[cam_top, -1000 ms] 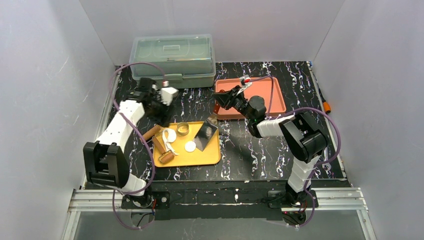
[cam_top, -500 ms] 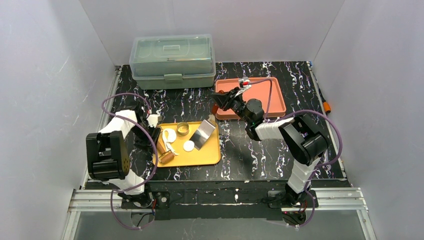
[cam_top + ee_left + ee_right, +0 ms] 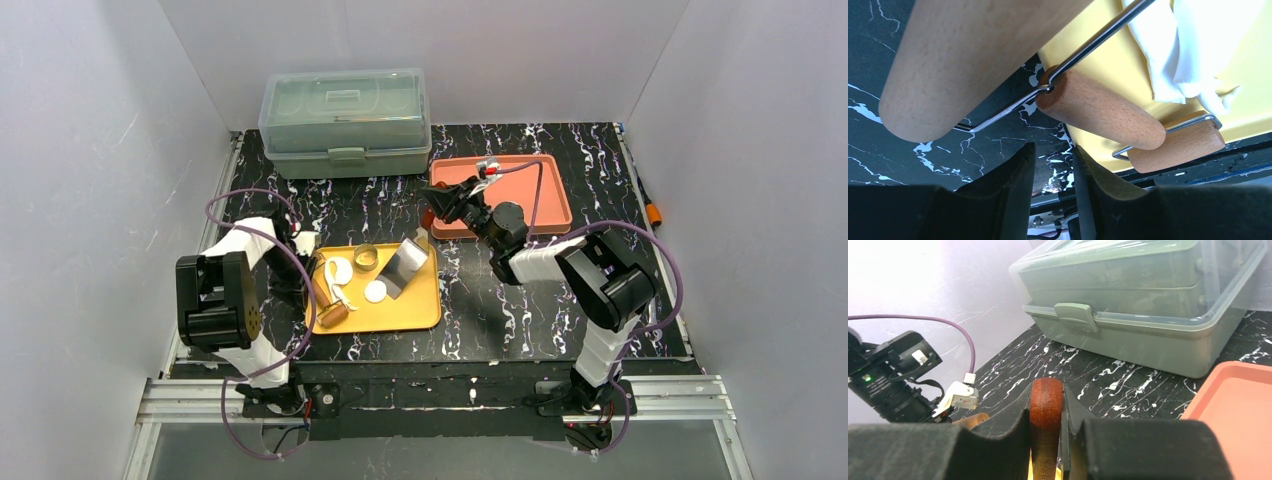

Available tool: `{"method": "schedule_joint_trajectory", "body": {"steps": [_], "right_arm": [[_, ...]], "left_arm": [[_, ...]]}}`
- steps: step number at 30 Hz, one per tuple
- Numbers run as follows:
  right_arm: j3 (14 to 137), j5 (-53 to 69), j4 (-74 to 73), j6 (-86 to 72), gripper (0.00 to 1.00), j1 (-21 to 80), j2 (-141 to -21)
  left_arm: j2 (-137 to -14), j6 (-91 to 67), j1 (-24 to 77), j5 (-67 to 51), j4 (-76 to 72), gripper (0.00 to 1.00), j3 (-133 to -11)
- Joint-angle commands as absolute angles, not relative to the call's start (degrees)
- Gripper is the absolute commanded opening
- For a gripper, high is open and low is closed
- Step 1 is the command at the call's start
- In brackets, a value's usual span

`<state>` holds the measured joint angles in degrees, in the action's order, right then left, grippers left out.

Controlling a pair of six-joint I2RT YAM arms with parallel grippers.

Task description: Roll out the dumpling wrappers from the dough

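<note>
Left claw (image 3: pixel 1053 150) hovering slightly parted, empty, near rolling pin (image 3: pixel 1100 115) — pickup step likely. Right claw (image 3: pixel 1046 415) clenching scraper handle (image 3: pixel 1046 390). Dough (image 3: pixel 340 293), wrappers (image 3: pixel 376 291) lying on yellow tray (image 3: pixel 400 322), worktop's left — next needing squared grasp on pin.

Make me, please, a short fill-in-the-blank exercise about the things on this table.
1. The round dumpling wrappers lie on the ___ tray.
2. The right end effector is shut on the ___ handle of the scraper.
3. The lid of the grey box is ___.
Missing words: yellow; wooden; closed.
</note>
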<state>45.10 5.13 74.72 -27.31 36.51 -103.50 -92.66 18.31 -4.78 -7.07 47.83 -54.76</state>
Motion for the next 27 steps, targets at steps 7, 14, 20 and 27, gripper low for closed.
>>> {"method": "schedule_joint_trajectory", "body": {"steps": [7,14,20,27], "right_arm": [[49.73,18.89,76.6,-18.66,0.01,37.27,-109.91],[52.14,25.32,76.59,-18.77,0.01,36.9,-113.33],[54.54,36.66,79.27,-24.4,0.01,34.41,-114.74],[52.14,37.13,74.88,-21.51,0.01,33.66,-110.58]], "left_arm": [[-98.07,17.99,-5.02,-7.81,43.51,0.23,-54.38],[-98.93,16.72,-5.03,-8.25,42.9,0.06,-55.27],[-97.62,15.39,-5.1,-7.95,41.97,0.0,-55.09],[-97.83,14.19,-5.16,-7.38,39.91,0.0,-54.42]]}}
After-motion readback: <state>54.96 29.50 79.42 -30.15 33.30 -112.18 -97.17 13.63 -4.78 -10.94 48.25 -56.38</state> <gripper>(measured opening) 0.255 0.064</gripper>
